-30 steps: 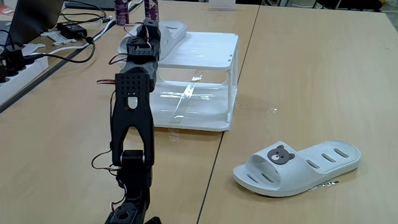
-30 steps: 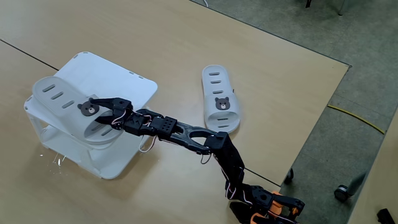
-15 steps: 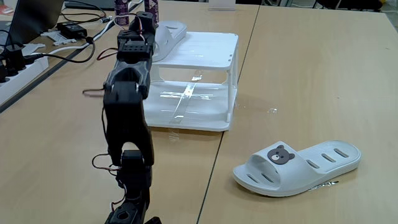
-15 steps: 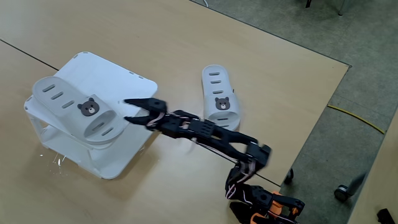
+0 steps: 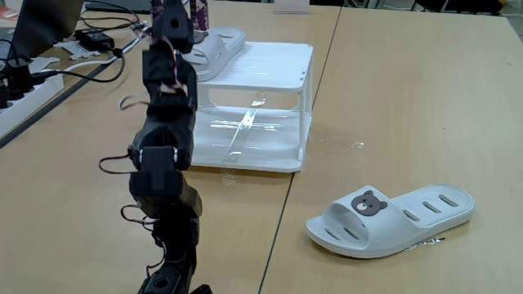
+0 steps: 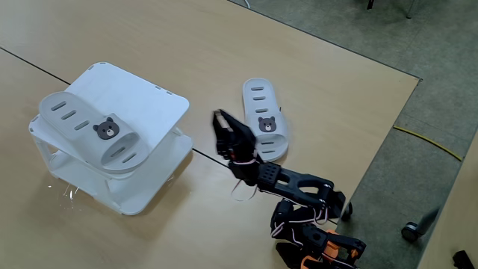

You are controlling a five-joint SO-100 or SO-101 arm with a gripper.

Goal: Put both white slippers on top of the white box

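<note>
Hovering empty, your gripper point(image 6: 224, 128) hung with its jaws barely parted between the white box point(image 6: 160, 101) and the second slipper point(image 6: 264, 119) on the wooden table point(image 6: 314, 67). One slipper point(image 6: 89, 131) already lay across the box's flat top, overhanging its edge. By my read, you were starting the second fetch: next came a reach to that soft, rubbery slide, bear patch up, oval slots along its sole.
</note>
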